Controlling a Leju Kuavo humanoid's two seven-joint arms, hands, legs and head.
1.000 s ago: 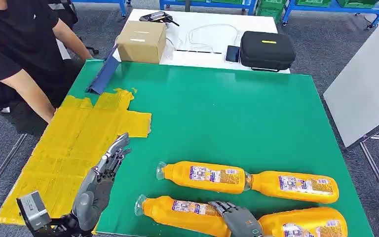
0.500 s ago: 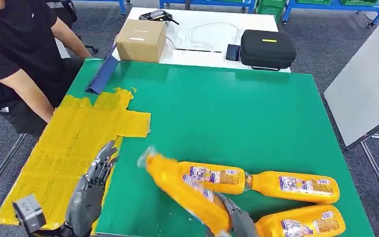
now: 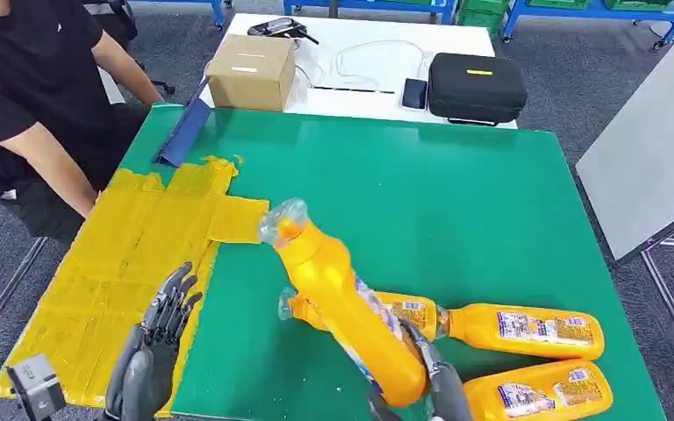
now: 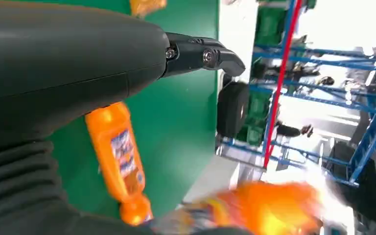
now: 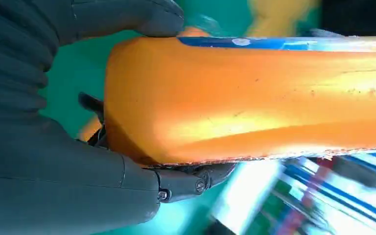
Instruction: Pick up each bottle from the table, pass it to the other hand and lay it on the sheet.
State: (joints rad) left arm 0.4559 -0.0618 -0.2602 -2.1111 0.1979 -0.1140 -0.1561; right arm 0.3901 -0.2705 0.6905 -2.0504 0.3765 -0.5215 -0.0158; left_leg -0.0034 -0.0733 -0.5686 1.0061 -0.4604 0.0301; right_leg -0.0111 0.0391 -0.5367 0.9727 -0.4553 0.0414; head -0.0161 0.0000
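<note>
My right hand [image 3: 434,386] grips the base of an orange bottle [image 3: 338,303], lifted off the green table [image 3: 456,193] and tilted with its clear cap up and to the left. The right wrist view shows the bottle body [image 5: 254,98] clamped between thumb and fingers [image 5: 127,19]. My left hand [image 3: 154,351] hovers open over the edge of the yellow sheet [image 3: 132,263], left of the raised bottle. Three more orange bottles lie flat on the table: one [image 3: 404,314] behind the lifted one, one [image 3: 522,331] to its right, one [image 3: 540,390] at the front right.
A person in black sits at the table's left edge, forearm [image 3: 53,167] near the sheet. A blue strip [image 3: 184,132] lies at the sheet's far end. Behind the table stand a cardboard box [image 3: 250,72] and a black case [image 3: 476,88]. A white board [image 3: 645,167] leans at right.
My right hand has lifted the front bottle off the table and swung its cap up and leftward. My left hand has drawn back toward me a little, fingers still spread.
</note>
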